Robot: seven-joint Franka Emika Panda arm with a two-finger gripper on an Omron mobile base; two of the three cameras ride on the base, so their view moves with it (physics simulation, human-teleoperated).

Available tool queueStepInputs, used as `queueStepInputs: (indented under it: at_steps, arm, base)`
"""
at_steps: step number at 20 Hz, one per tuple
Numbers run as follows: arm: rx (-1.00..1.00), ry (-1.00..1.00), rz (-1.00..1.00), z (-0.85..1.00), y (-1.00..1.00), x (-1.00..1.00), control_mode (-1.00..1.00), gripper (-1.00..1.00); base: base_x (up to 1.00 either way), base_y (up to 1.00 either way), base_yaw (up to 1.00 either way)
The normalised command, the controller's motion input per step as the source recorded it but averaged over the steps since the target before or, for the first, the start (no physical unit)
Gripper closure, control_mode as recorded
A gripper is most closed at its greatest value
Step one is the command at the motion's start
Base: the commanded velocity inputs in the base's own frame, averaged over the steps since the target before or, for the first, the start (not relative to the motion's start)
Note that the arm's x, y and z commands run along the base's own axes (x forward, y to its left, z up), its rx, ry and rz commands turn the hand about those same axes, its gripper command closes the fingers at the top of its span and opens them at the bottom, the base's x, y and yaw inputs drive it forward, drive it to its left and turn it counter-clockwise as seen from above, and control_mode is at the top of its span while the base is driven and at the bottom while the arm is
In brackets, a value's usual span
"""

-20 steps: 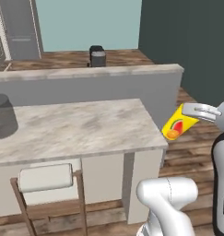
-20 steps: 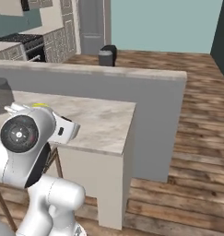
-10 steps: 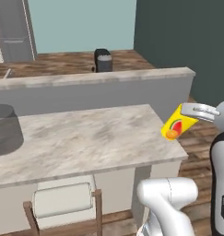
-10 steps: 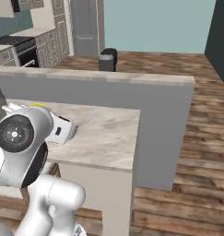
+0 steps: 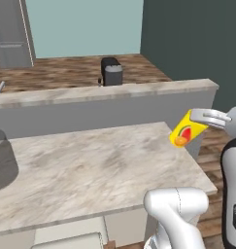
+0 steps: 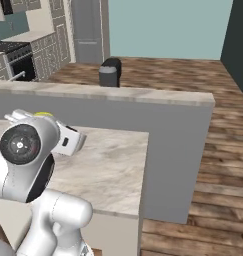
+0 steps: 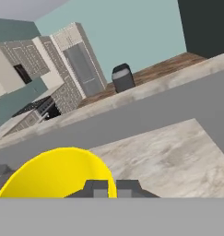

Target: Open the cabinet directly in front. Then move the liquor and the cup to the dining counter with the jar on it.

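A: cup [image 5: 185, 132] is pinched at its rim by the hand [image 5: 201, 116], tilted, just off the worktop [image 5: 100, 165] right corner. Looks light, rigid, slick; rim grip could slip.

B: jar [image 5: 2, 163] sits far left, well apart. Grey back ledge [image 5: 139, 104] behind; landing spot unobstructed.

Claw [image 5: 197, 115]: out at the right edge, silver fingers clamped on the cup's rim.
Cup [image 5: 185, 133]: yellow, red-orange mark facing us, tilted, held in the air just off the table's right corner.
Table [image 5: 100, 165]: beige-grey marbled slab, raised grey ledge [image 5: 114, 108] running along its back.
Jar [image 5: 2, 158]: smoky-grey, standing on the slab at the far left edge.
Floor beyond the ledge: wood planks, a small dark appliance [image 5: 111, 72] standing at the ledge.
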Motion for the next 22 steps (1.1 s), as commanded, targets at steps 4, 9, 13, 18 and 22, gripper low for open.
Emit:
queueStepInputs:
  at_steps: [4,9,13,18,22]
  arm:
    - [-0.03,0.00,0.00,0.00,0.03,0.14,-1.00,1.00]
    - [-0.10,0.14,0.01,-0.20,0.18,0.05,-1.00,1.00]
    - [-0.12,0.26,0.02,-0.36,0.13,0.00,-1.00,1.00]
    - [-0.11,0.16,0.01,-0.27,0.11,0.00,-1.00,1.00]
    - [-0.08,0.13,0.00,-0.35,0.10,0.02,-1.00,1.00]
  base:
    - [0.00,0.00,0.00]
    - [0.00,0.00,0.00]
    - [0.00,0.00,0.00]
    - [0.00,0.00,0.00]
    - [0.00,0.00,0.00]
